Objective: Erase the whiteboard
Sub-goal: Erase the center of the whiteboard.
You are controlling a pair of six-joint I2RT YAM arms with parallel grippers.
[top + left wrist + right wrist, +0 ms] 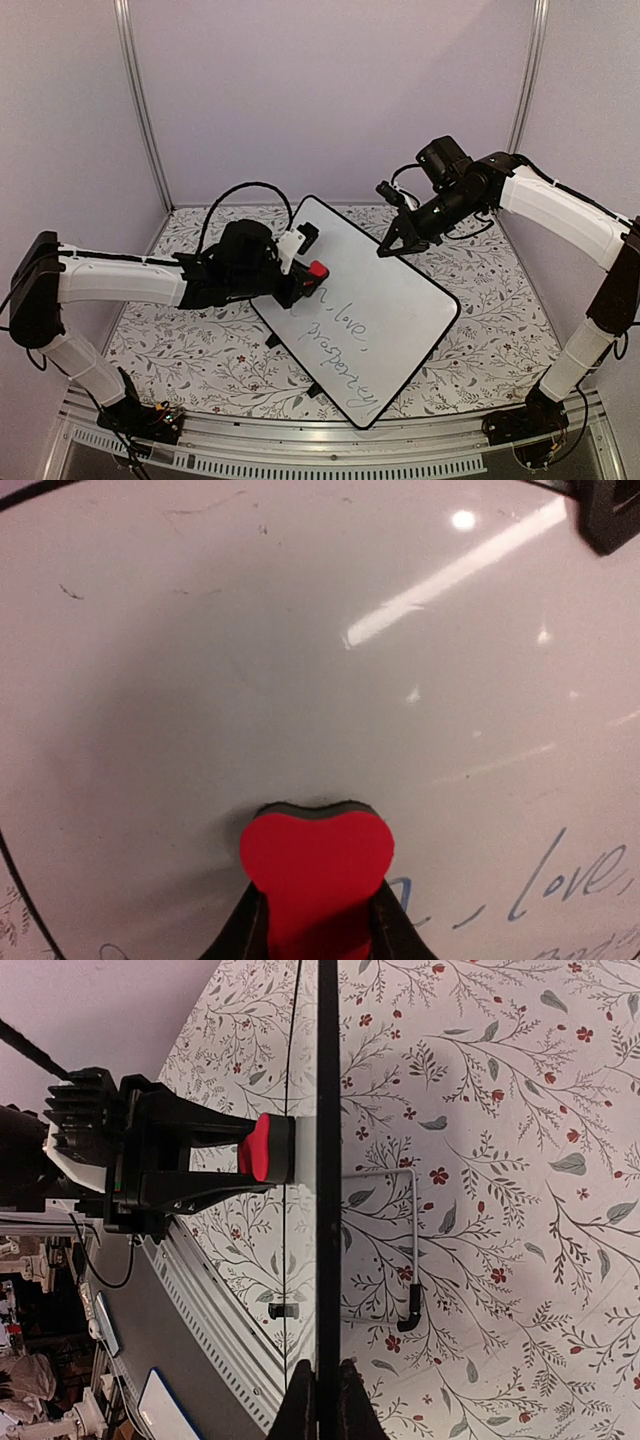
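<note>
The whiteboard (pixel 400 290) sits diagonally at the middle of the floral table cover (pixel 180 340). Cursive handwriting (pixel 340 340) runs across its nearer half, and the far half is mostly blank. The red eraser (pixel 318 850) is pressed flat against the board's face just above the writing, pinched between the left gripper (pixel 318 925) fingers. The right gripper (pixel 327 1400) fingers are clamped together on the board's far rim.
</note>
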